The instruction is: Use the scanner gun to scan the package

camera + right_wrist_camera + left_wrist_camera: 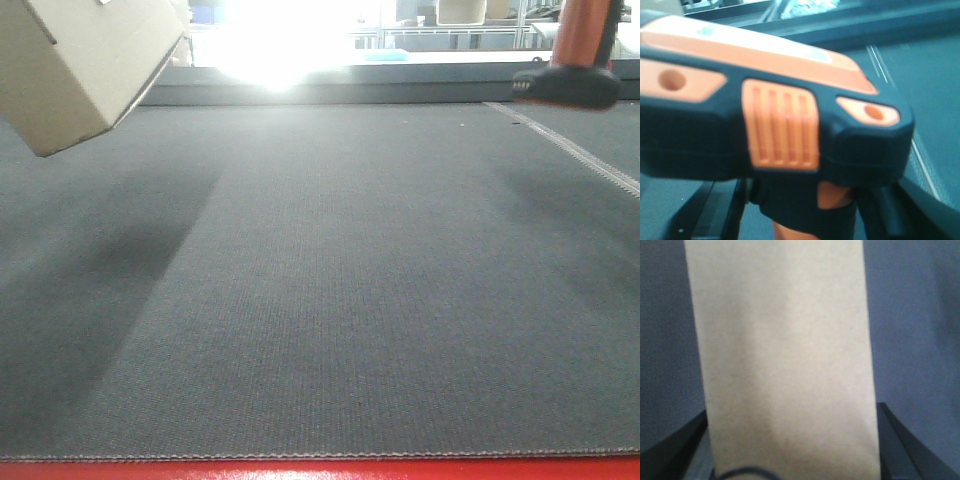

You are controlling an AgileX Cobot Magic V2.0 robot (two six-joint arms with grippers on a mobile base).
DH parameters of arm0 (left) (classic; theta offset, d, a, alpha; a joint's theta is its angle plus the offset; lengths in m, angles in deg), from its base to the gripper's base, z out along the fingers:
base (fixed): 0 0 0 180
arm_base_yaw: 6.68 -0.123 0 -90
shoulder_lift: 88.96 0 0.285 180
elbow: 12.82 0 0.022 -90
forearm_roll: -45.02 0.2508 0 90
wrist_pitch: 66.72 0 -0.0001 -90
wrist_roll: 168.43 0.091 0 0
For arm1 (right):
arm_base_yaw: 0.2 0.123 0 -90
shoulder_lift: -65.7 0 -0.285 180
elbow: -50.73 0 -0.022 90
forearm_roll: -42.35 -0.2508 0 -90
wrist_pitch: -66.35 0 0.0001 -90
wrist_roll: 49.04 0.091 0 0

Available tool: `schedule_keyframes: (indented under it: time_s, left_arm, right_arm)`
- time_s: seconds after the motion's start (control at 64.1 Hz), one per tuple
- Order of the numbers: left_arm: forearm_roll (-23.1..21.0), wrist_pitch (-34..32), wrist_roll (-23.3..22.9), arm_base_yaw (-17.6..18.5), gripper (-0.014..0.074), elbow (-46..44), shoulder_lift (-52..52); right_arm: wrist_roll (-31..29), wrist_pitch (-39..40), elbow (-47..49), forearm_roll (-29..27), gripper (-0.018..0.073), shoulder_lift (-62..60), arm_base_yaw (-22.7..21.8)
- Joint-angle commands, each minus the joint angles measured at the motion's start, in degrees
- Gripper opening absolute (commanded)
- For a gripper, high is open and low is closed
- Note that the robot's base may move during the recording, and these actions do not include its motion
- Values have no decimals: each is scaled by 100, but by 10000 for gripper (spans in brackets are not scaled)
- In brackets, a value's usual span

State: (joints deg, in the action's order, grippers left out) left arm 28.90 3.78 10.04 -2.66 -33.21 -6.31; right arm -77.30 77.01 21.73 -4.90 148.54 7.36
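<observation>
Plain tan all over package [70, 60]. Black w/ orange stripe, orange ribbed patch & orange stem on scanner gun [775, 115]. Dark grey fine weave on counter [330, 300], red along front edge, pale line at rt.

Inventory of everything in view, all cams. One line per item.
package: 1, tan cardboard, upper left of the front view, tilted, off the mat
scanner gun: 1, black head with orange panels, orange stem, black foot; upper right of the front view, off the mat
mat: 1, grey, covers the work surface
white seam: 1, runs diagonally across the mat's right side
red edge: 1, along the mat's near border
background: shelving, a beige bin, a blue object; centre blown out by glare
left tool: 1, black, fingers either side of the package
right tool: 1, black, fingers either side of the scanner gun's stem
</observation>
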Motion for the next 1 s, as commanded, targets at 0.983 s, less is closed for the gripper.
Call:
schedule_keyframes:
  time_s: [0.983]
  left_arm:
    - [-285,-54,-14,28,-111,-59,57]
  right_arm:
    - [2751,2541,-161,2634,-159,1235,-71]
